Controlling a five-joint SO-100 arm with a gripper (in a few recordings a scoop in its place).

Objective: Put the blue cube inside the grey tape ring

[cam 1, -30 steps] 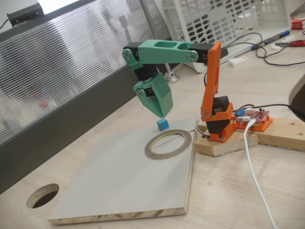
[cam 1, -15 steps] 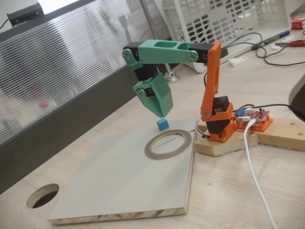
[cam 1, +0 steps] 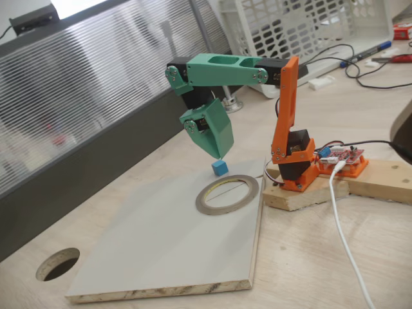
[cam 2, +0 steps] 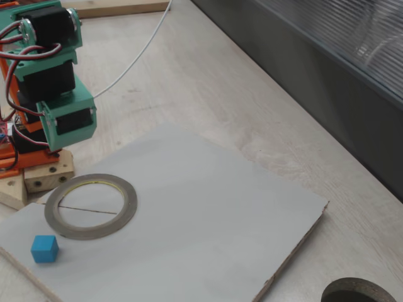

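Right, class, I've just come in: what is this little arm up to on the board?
A green and orange arm is working over a grey board that carries a blue cube and a grey tape ring. The gripper points down just above the cube, but it is closed and not touching the cube. The cube sits on the board just outside the ring, close beside it, so it has not been put inside yet.

The scene is seen from two raised fixed views on opposite sides. The grey board (cam 1: 167,238), grey tape ring (cam 1: 227,194) (cam 2: 90,206) and blue cube (cam 1: 219,168) (cam 2: 45,248) are shared.
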